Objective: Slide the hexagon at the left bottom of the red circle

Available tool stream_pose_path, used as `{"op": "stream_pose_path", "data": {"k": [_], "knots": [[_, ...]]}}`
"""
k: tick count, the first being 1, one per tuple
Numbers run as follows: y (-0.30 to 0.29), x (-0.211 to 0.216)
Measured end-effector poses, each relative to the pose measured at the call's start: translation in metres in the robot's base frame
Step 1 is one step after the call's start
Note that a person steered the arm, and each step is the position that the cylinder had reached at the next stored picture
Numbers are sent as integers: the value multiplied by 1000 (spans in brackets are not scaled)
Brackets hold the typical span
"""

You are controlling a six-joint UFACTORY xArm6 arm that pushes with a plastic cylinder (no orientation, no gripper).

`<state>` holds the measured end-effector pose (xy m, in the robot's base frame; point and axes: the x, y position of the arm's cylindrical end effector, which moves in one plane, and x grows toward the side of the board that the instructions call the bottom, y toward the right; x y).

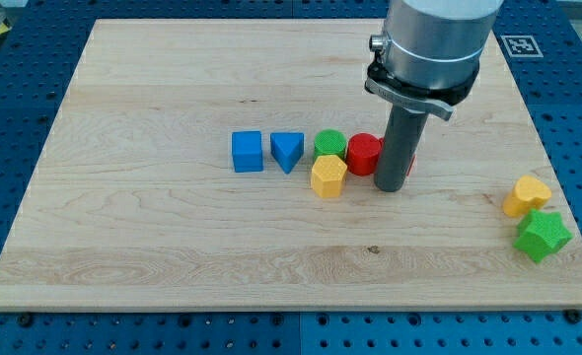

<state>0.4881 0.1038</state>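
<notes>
The yellow hexagon (pixel 327 177) lies near the board's middle, touching the lower left of the red circle (pixel 364 154). A green circle (pixel 330 145) sits just left of the red circle, above the hexagon. My tip (pixel 391 185) stands on the board right next to the red circle's right side, a short way right of the hexagon. A bit of another red block (pixel 410 164) peeks out behind the rod; its shape is hidden.
A blue cube (pixel 248 152) and a blue triangle (pixel 287 151) lie left of the green circle. A yellow block (pixel 525 195) and a green star (pixel 542 235) sit near the board's right edge (pixel 557 197). The arm's grey body (pixel 434 44) hangs over the upper right.
</notes>
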Motion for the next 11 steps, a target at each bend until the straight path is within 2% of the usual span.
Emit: {"op": "stream_pose_path", "data": {"k": [2,3,4,5,7,9,10,11], "knots": [[7,-9],[18,18],[3,51],[-39,62],[-109,28],[-95,27],[-66,29],[-89,27]]}}
